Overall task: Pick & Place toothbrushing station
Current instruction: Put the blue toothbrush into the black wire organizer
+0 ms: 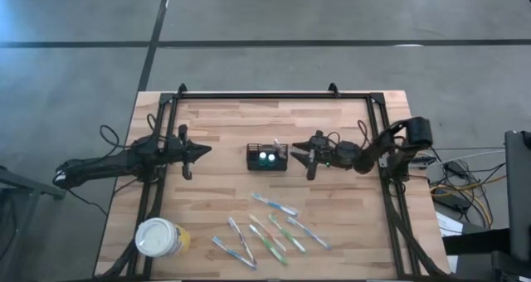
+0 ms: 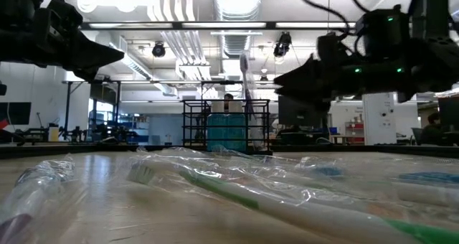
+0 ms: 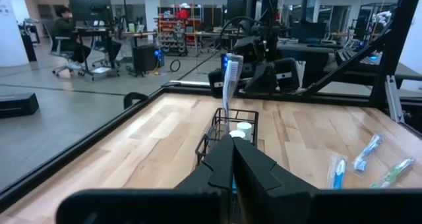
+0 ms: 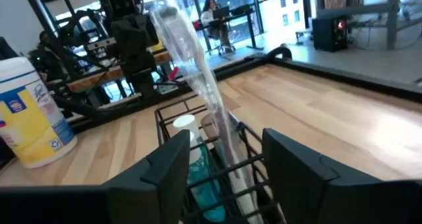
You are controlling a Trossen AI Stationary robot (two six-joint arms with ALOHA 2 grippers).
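Note:
The toothbrushing station, a small black wire caddy (image 1: 267,158), stands on its base at the table's middle. Two teal bottles with white caps sit inside it. A toothbrush in a clear wrapper (image 4: 198,72) stands tilted in the caddy, its lower end inside and its shaft leaning on the wire rim. My right gripper (image 4: 227,145) is open, level, just right of the caddy. Its fingers stand on either side of the toothbrush without touching it. My left gripper (image 1: 206,149) is shut and level, to the caddy's left, apart from it.
Several wrapped toothbrushes (image 1: 267,228) lie scattered on the near half of the table. A round white-and-yellow tub (image 1: 162,237) stands at the near left corner. A black frame rail (image 1: 257,95) runs around the table's edge.

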